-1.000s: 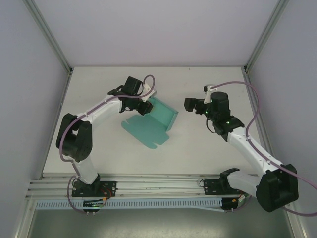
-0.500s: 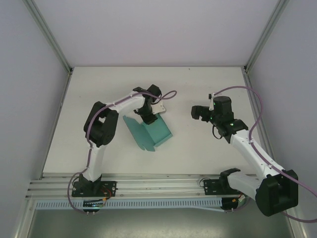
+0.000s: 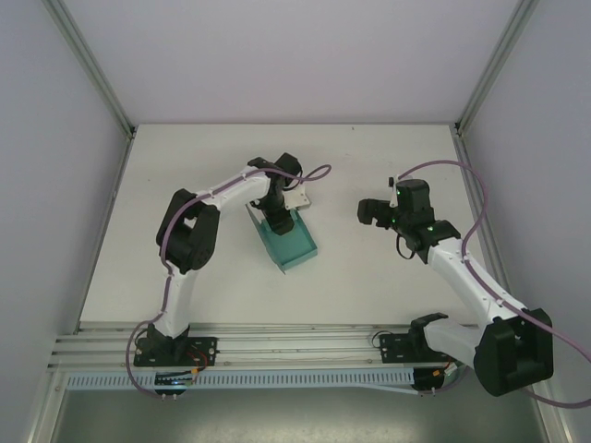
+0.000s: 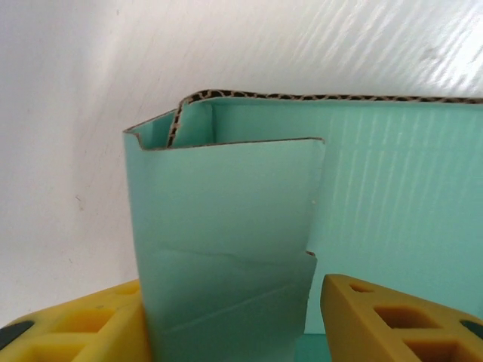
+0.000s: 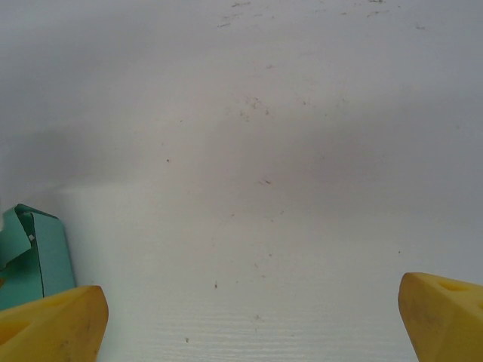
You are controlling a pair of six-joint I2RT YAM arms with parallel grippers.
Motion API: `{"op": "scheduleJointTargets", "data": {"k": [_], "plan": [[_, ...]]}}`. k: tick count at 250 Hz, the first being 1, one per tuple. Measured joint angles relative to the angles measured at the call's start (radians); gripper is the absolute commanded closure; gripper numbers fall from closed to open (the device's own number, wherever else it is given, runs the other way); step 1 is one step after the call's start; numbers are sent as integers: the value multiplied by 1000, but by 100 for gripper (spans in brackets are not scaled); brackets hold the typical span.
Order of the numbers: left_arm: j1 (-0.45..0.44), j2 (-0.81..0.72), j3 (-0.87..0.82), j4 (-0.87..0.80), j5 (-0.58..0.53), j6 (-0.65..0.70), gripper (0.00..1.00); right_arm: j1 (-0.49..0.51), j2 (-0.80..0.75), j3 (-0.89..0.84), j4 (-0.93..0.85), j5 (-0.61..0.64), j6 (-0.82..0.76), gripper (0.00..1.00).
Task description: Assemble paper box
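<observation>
The paper box (image 3: 290,244) is teal-green card, partly folded, and lies on the white table just left of centre. My left gripper (image 3: 277,221) points down at its far end. In the left wrist view a folded flap of the paper box (image 4: 226,219) stands between my yellow fingers (image 4: 377,317). The left finger is against the flap and the right one stands a little clear of it, so the left gripper (image 4: 230,302) is open. My right gripper (image 3: 367,212) hovers to the right of the box, wide open and holding nothing. An edge of the paper box (image 5: 30,256) sits beside the right gripper (image 5: 249,302) at its left.
The white table (image 3: 185,166) is bare around the box, with grey walls at the back and both sides. A metal rail (image 3: 277,341) runs along the near edge by the arm bases.
The left arm moved down over the box, and the card went from a spread sheet to a tighter fold. The left jaws have parted. The right arm moved lower and a little across.
</observation>
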State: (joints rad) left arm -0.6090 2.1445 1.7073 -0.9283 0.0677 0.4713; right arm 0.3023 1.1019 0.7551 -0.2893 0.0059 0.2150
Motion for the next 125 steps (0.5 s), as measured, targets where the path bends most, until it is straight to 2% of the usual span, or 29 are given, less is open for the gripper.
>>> {"op": "scheduleJointTargets", "data": {"k": [64, 96, 125], "plan": [[0, -122, -48, 61, 48, -3, 32, -2, 18, -1, 0, -45, -6, 1], [2, -170, -62, 106, 26, -5, 37, -2, 30, -1, -6, -67, 1, 1], [10, -139, -39, 112, 5, -9, 42, -2, 30, -1, -7, -81, 5, 1]]}}
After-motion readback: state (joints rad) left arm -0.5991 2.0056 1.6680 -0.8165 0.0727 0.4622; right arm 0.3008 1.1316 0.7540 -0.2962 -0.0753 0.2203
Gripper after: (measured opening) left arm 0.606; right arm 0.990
